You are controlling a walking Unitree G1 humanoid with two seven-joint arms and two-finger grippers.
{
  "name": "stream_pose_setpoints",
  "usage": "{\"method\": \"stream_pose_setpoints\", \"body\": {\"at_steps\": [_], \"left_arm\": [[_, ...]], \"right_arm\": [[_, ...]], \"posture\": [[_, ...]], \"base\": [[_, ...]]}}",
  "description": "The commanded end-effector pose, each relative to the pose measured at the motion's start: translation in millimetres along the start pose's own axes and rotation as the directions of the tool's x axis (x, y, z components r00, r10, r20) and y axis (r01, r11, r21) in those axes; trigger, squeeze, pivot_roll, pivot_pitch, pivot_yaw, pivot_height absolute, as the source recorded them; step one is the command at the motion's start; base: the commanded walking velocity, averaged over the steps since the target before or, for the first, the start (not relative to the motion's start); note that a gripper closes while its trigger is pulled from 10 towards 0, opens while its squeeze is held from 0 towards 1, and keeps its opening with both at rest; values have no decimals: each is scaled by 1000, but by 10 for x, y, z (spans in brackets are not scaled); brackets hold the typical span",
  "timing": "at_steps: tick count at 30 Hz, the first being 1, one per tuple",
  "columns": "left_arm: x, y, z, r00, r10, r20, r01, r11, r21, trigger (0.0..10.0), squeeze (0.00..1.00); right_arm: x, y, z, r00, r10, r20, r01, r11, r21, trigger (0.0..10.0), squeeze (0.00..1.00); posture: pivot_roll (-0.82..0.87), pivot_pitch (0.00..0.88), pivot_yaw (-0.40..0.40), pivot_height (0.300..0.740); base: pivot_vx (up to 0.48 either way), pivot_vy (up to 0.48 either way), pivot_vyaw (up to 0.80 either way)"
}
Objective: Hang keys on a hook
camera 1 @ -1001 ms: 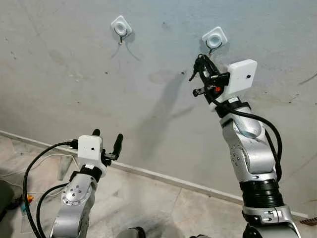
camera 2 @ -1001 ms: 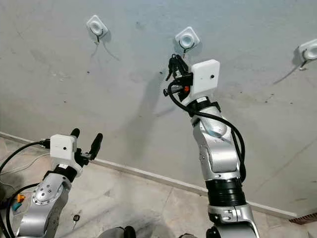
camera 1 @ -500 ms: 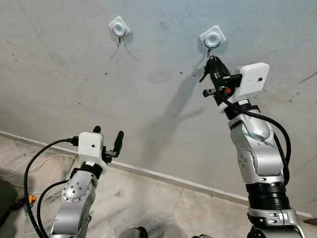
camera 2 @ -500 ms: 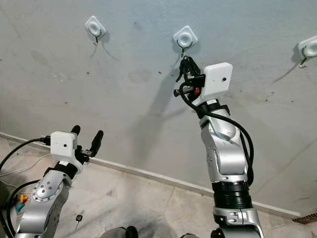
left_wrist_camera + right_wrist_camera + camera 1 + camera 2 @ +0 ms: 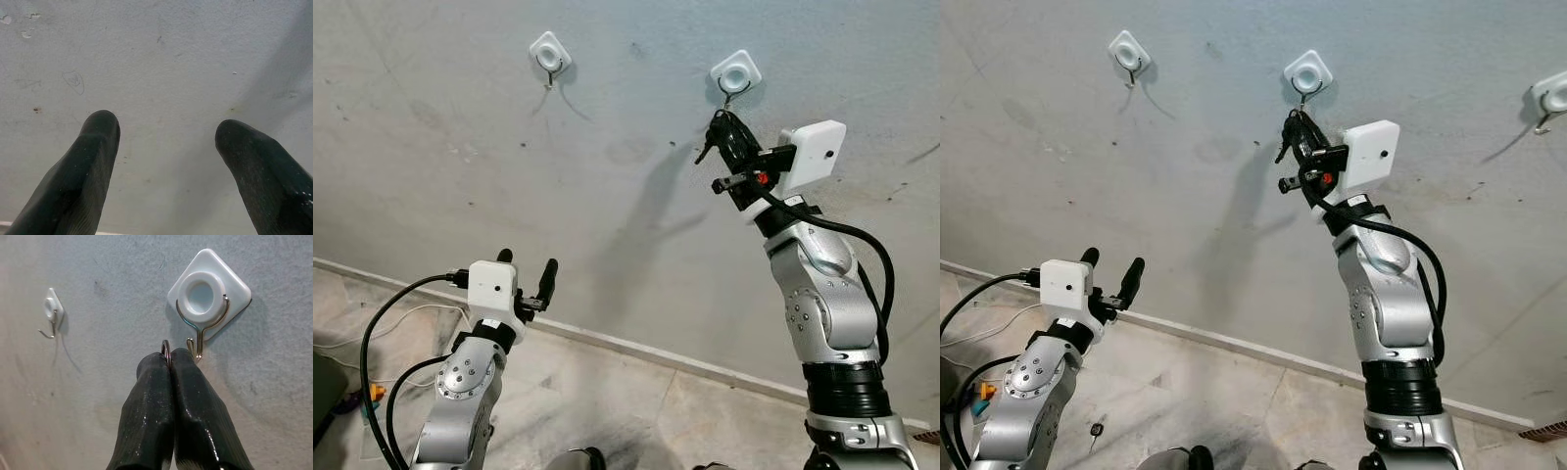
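My right gripper (image 5: pixel 717 125) is raised to the grey wall, shut on the key ring (image 5: pixel 166 351), whose thin metal loop pokes out between the fingertips. It sits just below and slightly left of the middle white hook (image 5: pixel 735 75), and the ring is close beside the hook's wire prong (image 5: pixel 198 348), apart from it by a small gap. Dark keys (image 5: pixel 706 149) dangle under the fingers. My left gripper (image 5: pixel 525 267) is held low in front of the wall, open and holding nothing.
Another white hook (image 5: pixel 549 53) is on the wall to the left, and a third (image 5: pixel 1552 95) to the far right. A baseboard (image 5: pixel 636 349) runs along the tiled floor. Cables (image 5: pixel 372 338) trail at the lower left.
The right gripper swung right toward the middle hook, then shifted back a little left and up, ending just under the hook. The left arm stayed where it was.
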State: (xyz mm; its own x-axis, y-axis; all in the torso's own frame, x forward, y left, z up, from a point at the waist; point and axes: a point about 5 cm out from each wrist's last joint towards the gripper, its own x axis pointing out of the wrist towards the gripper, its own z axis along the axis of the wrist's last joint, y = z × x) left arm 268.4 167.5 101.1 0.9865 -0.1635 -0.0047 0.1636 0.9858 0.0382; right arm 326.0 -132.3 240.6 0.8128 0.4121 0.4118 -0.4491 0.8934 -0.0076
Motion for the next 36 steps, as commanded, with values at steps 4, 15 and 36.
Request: {"method": "stream_pose_setpoints", "body": {"at_steps": [4,15,36], "left_arm": [[-1,34,-23,1000,1,-17,-1,1000,5,10000,0],[15,25,-23,1000,-1,-15,1,1000,4,10000,0],[9,-8,-36,1000,1,-15,-1,1000,-5,10000,0]], "right_arm": [[-7,11,88,999,16,32,-16,1000,15,10000,0],[40,7,89,999,11,31,-14,997,82,10000,0],[104,73,76,999,11,31,-16,987,161,10000,0]], "posture": [[56,140,108,740],[56,132,104,740],[54,137,98,740]], "base": [[0,0,0],[0,0,0],[0,0,0]]}}
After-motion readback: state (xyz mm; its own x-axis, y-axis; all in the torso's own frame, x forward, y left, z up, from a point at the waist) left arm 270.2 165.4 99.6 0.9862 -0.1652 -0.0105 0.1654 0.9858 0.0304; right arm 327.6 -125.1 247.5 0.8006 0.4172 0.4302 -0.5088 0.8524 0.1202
